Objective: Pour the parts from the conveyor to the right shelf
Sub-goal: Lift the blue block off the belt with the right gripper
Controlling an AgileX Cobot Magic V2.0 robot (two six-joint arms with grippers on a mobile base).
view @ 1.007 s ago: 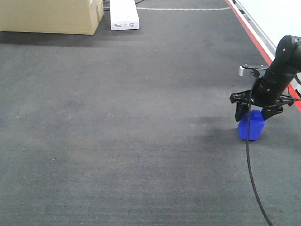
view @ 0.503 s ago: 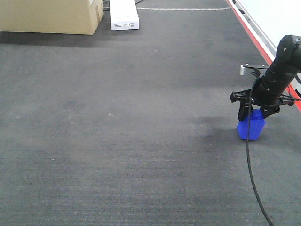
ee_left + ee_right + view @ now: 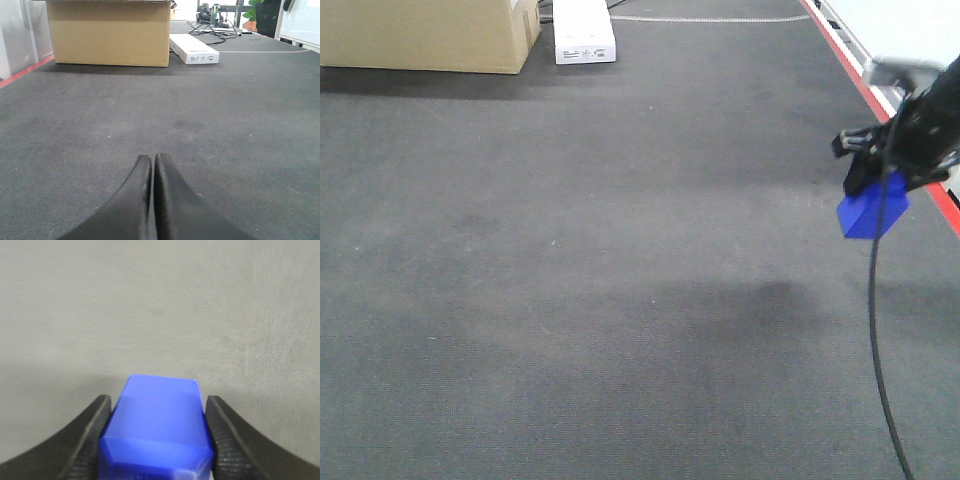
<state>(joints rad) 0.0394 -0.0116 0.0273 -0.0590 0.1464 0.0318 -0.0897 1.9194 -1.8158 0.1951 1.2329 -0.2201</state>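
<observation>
The part, a small glossy blue block (image 3: 872, 213), hangs a little above the dark grey conveyor belt (image 3: 620, 250) at the far right, tilted. My right gripper (image 3: 875, 188) is shut on it from above. In the right wrist view the blue block (image 3: 157, 415) fills the gap between the two black ribbed fingers (image 3: 92, 435), both touching its sides. My left gripper (image 3: 151, 158) sits well up over the belt, shut with nothing between its fingers. The right shelf is out of view.
A brown cardboard box (image 3: 420, 35) and a flat white box (image 3: 584, 30) stand at the belt's far end. A red stripe and metal rail (image 3: 855, 75) run along the right edge. A black cable (image 3: 878, 330) hangs from the right arm.
My right gripper has risen and moved up-right, lifting the blue block off the belt where it stood before. The left arm's view gives no earlier frame.
</observation>
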